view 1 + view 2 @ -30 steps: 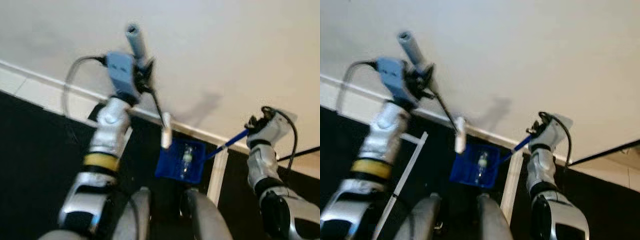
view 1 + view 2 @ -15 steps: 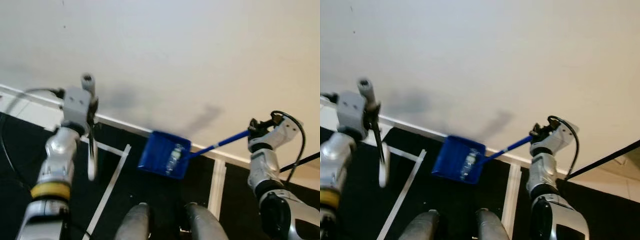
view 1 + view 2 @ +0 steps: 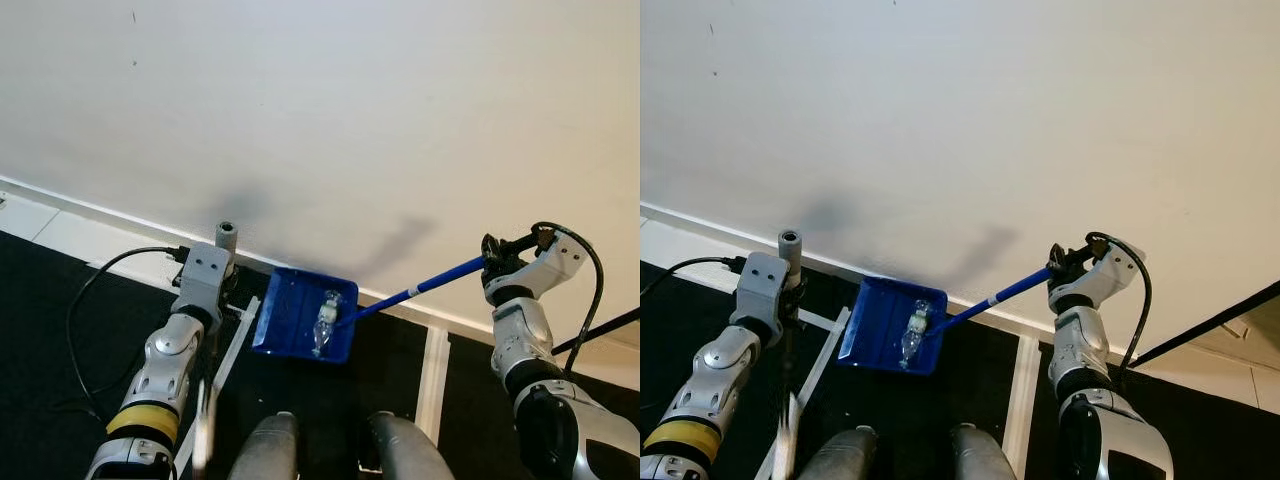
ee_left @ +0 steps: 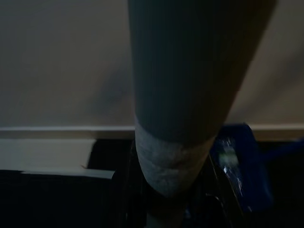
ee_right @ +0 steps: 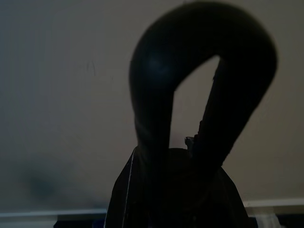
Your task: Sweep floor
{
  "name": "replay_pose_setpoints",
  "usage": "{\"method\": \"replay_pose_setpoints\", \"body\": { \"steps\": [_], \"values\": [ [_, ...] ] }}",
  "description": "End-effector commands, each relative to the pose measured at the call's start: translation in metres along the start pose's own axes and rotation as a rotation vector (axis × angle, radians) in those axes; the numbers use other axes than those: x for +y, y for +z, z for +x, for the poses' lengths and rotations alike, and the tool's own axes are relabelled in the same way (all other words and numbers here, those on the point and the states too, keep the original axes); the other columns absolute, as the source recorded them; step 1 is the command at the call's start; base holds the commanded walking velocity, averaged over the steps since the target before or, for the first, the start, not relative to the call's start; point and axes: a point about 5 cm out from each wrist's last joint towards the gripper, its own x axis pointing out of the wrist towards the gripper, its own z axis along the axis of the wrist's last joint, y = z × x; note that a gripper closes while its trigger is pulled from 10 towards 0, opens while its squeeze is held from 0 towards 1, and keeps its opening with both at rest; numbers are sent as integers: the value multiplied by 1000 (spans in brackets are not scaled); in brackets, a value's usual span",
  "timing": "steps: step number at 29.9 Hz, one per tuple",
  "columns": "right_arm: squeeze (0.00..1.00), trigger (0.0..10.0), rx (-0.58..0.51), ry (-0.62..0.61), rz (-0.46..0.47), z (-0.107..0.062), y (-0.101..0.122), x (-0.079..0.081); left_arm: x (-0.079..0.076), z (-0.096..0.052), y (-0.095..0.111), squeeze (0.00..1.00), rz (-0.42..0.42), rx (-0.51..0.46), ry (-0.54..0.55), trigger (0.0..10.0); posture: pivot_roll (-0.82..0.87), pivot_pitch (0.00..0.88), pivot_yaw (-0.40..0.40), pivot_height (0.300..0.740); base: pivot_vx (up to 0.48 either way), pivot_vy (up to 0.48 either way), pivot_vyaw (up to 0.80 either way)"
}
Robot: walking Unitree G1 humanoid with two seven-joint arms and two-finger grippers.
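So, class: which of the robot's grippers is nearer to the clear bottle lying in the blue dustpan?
Left. The left gripper, holding the broom handle, is just beside the dustpan and its bottle. The right gripper holds the far end of the dustpan's long handle.

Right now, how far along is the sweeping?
A clear plastic bottle already lies in the blue dustpan, which the right gripper holds by its long handle. The left gripper holds the broom upright beside it. Emptying the pan is left.
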Motion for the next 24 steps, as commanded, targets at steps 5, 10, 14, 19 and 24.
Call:
{"method": "replay_pose_setpoints", "body": {
  "steps": [5, 10, 14, 19, 24],
  "values": [
    [0, 10000, -7, -4, 22, -7, -4, -7, -14, 11, 13, 0, -27, -66, -9, 10000, 122, 0, -68, 740, 0, 0, 0],
    [0, 10000, 0, -15, 24, -12, -8, -11, -23, 11, 13, 0, -2, -64, -50, 10000, 116, 3, -58, 740, 0, 0, -320],
    [0, 10000, -5, -20, 16, -16, -10, -15, -27, 11, 12, 0, -23, -70, -51, 10000, 107, 13, -49, 740, 0, 0, -800],
    [0, 10000, 5, -11, -2, -23, -15, -18, -35, 11, 12, 0, -31, -76, -67, 10000, 97, 33, -49, 740, 0, 0, -800],
    [0, 10000, 17, 0, -14, -27, -19, -19, -42, 11, 10, 0, -43, -77, -80, 10000, 93, 39, -51, 740, 0, 0, -800]
  ]
}}
